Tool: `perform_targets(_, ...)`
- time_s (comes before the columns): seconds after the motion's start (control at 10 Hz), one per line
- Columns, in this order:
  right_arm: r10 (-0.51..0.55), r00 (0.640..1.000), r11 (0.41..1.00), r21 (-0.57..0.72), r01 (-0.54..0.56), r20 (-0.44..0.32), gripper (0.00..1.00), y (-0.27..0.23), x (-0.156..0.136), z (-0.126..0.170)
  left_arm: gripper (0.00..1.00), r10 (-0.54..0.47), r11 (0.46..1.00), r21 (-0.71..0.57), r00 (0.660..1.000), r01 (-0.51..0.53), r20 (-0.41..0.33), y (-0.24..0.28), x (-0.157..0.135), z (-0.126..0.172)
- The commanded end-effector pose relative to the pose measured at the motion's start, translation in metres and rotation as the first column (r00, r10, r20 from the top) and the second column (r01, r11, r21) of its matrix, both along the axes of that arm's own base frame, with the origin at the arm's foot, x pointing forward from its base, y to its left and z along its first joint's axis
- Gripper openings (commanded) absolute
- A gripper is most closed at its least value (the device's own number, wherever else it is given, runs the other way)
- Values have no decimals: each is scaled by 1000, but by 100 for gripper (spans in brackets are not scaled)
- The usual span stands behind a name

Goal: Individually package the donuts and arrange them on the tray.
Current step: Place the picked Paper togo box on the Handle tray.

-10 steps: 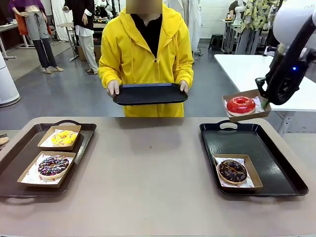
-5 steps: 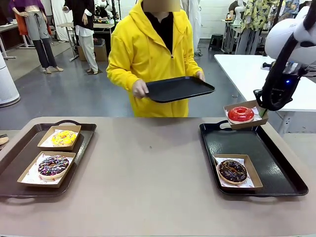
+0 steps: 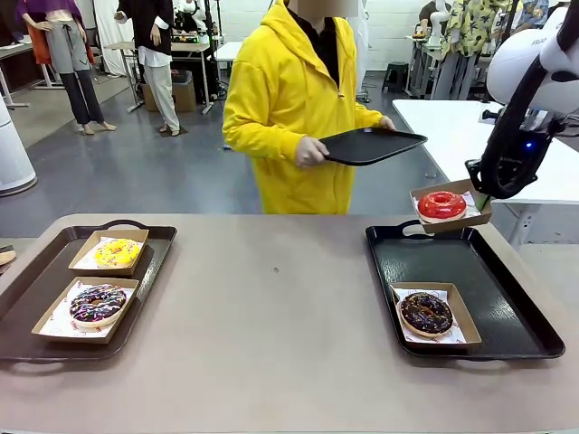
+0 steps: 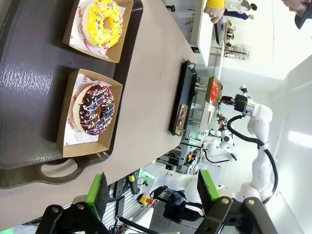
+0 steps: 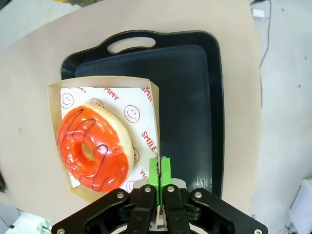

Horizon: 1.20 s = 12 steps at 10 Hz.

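My right gripper (image 3: 483,200) is shut on the rim of a paper-lined cardboard box (image 5: 148,115) that holds the red-glazed donut (image 3: 441,204) (image 5: 92,148). The box hangs above the far end of the black right tray (image 3: 470,262) (image 5: 195,92). A dark chocolate donut (image 3: 426,312) sits boxed at that tray's near end. On the brown left tray (image 3: 27,303) (image 4: 29,83), the yellow donut (image 3: 118,252) (image 4: 103,17) and the sprinkled chocolate donut (image 3: 98,303) (image 4: 94,109) lie in boxes. My left gripper (image 4: 153,192) stands open above that tray's handle end, nothing between its fingers.
A person in a yellow hoodie (image 3: 289,99) stands at the far side holding another black tray (image 3: 371,145) in both hands, near the held box. A white table (image 3: 452,127) stands behind on the right. Bare tabletop (image 3: 271,307) lies between the two trays.
The person has stepped toward the picture's right and turned, carrying the black tray that way. My right gripper has lowered the boxed red donut slightly. The left trays' donuts have not moved.
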State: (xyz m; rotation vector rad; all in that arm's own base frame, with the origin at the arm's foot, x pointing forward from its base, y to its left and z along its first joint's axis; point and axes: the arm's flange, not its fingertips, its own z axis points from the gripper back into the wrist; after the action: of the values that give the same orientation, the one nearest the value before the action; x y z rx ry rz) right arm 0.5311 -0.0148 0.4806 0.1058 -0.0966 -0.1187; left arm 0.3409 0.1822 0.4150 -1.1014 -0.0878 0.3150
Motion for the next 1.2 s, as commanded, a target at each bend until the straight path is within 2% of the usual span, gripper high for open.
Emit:
perform_targets(0.0, -4, 1000, 1000, -4, 4, -5, 1, 0, -6, -4, 95, 0, 1000, -6, 1000, 0, 7, 1, -2, 1)
perform_targets(0.1, 0, 1000, 1000, 0, 0, 0, 1, 0, 0, 0, 95, 0, 1000, -6, 1000, 0, 7, 1, -2, 1)
perform_targets(0.2, 70, 997, 998, -6, -70, -11, 1, 0, 10, -13, 95, 0, 1000, -6, 1000, 0, 7, 1, -2, 1)
perform_targets(0.3, 90, 996, 996, -10, -90, -12, 1, -4, 16, -27, 95, 0, 1000, -6, 1000, 0, 7, 1, -2, 1)
perform_targets(0.6, 91, 996, 996, -6, -91, 9, 1, -14, 25, -66, 95, 0, 1000, -6, 1000, 0, 7, 1, -2, 1)
perform_targets(1.1, 107, 994, 994, 23, -107, -20, 1, -11, 41, -117, 95, 0, 1000, -6, 1000, 0, 7, 1, -2, 1)
